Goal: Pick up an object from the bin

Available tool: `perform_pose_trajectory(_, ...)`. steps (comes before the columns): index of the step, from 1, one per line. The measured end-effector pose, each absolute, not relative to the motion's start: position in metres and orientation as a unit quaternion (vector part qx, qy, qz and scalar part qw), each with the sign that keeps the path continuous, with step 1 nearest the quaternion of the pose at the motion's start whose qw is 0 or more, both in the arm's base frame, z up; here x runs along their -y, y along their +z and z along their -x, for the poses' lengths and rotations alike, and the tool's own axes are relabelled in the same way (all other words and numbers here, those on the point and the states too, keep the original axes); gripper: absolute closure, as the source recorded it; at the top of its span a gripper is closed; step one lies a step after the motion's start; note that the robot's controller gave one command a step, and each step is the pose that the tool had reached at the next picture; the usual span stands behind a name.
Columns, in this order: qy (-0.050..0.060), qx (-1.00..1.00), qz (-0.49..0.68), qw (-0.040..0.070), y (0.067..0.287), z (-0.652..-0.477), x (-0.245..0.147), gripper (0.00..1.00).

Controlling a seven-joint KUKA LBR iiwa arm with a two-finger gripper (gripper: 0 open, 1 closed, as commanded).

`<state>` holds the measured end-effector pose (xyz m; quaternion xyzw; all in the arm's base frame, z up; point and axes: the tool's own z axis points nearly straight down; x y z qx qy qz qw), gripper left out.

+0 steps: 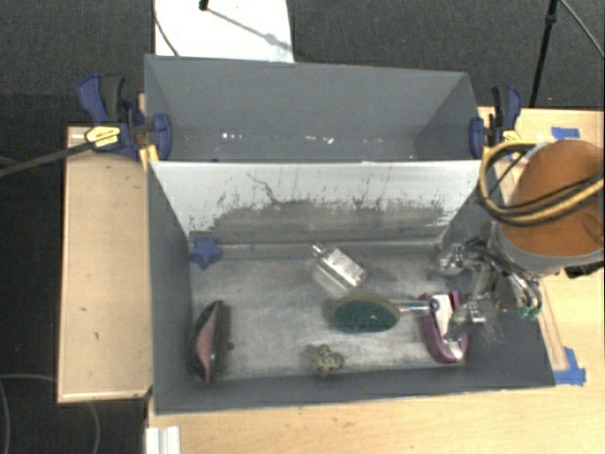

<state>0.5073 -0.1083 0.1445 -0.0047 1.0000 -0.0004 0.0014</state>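
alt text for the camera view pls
A robot gripper hangs over a purple curved object at the right of a grey metal bin. Further left lie a dark green oval brush, a clear container, a brown lump and a dark oblong.

A single camera sits above my gripper [460, 316], somewhat to one side, looking down on the whole bin [302, 112] around it.

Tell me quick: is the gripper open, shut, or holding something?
Gripper: cannot be told whether open or shut. It sits low at the right of the bin, over a purple and white curved thing, beside a green oval brush.
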Motion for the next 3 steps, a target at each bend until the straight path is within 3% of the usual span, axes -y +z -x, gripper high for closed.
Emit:
perform_pose_trajectory(1,0.000,-0.993,0.118,0.004,0.072,-0.493,0.086,0.00)
perform_pose_trajectory(2,0.001,-0.987,0.159,0.005,0.074,-0.505,0.006,0.00)
perform_pose_trajectory(3,-0.001,-0.988,0.156,0.007,0.076,-0.507,0.011,1.00)
